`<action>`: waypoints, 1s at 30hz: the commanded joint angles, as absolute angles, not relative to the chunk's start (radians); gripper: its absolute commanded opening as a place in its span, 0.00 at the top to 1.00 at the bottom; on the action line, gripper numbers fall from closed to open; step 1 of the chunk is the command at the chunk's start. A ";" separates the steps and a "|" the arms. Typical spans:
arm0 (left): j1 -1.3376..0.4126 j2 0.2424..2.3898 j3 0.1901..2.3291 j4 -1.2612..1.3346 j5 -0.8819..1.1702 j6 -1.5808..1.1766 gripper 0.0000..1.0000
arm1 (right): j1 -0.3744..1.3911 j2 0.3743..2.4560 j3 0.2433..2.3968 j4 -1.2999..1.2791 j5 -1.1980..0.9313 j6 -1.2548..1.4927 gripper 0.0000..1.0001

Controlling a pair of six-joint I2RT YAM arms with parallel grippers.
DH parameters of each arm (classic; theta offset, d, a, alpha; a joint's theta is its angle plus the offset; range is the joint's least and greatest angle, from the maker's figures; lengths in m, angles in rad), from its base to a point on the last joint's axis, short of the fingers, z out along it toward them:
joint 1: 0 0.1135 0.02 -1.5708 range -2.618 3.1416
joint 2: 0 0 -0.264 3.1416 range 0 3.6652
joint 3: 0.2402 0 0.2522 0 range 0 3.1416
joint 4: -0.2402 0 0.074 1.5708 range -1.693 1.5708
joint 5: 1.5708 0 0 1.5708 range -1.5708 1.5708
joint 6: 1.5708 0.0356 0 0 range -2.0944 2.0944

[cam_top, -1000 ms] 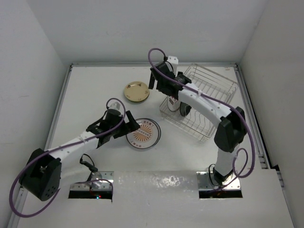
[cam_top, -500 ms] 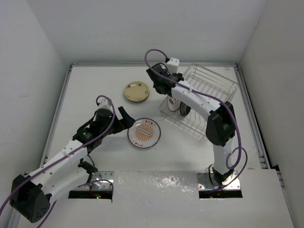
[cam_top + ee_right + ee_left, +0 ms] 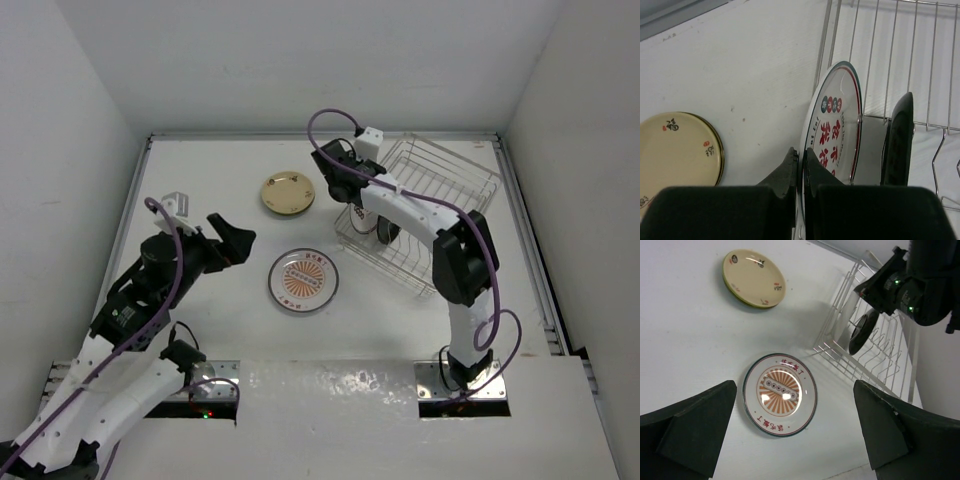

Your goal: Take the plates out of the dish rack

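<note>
The wire dish rack stands at the back right. Upright in it are a white plate with red characters and a black plate. My right gripper is shut on the white plate's near rim, at the rack's left end. A white plate with an orange sunburst lies flat on the table. A tan plate lies flat behind it. My left gripper hangs open and empty, raised to the left of the sunburst plate.
White walls close in the table on the left, back and right. The rack sits at an angle near the right wall. The tan plate lies just left of the rack's corner. The arm bases are at the near edge.
My right gripper has closed on the rim of the white red-lettered plate in the rack. My left arm has drawn back to the left and upward, away from the sunburst plate, still open.
</note>
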State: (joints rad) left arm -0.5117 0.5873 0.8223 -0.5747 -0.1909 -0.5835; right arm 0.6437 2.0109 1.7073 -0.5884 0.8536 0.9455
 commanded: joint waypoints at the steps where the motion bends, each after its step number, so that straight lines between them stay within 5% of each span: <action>1: -0.523 0.600 0.842 -0.629 -0.221 -0.543 0.00 | 0.641 1.925 1.658 -0.542 0.844 0.989 1.00; 14: -0.523 0.588 0.864 -0.620 -0.256 -0.583 0.00 | 0.647 1.614 1.562 -0.417 0.786 0.870 1.00; 21: -0.523 0.543 0.934 -0.650 -0.377 -0.730 0.00 | 0.712 1.487 1.511 -0.172 0.315 0.248 1.00; 26: -0.523 0.500 0.980 -0.614 -0.361 -0.821 0.00 | 0.883 1.399 1.506 -0.382 0.123 -0.304 1.00; 30: -0.522 0.492 0.985 -0.557 -0.235 -0.902 0.00 | 0.979 1.310 1.413 -0.488 0.109 -0.448 1.00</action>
State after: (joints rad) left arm -0.5117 0.4904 0.9638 -0.6281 -0.3222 -0.8116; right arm 0.9554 1.4010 1.4525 -0.4175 0.1844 -0.1768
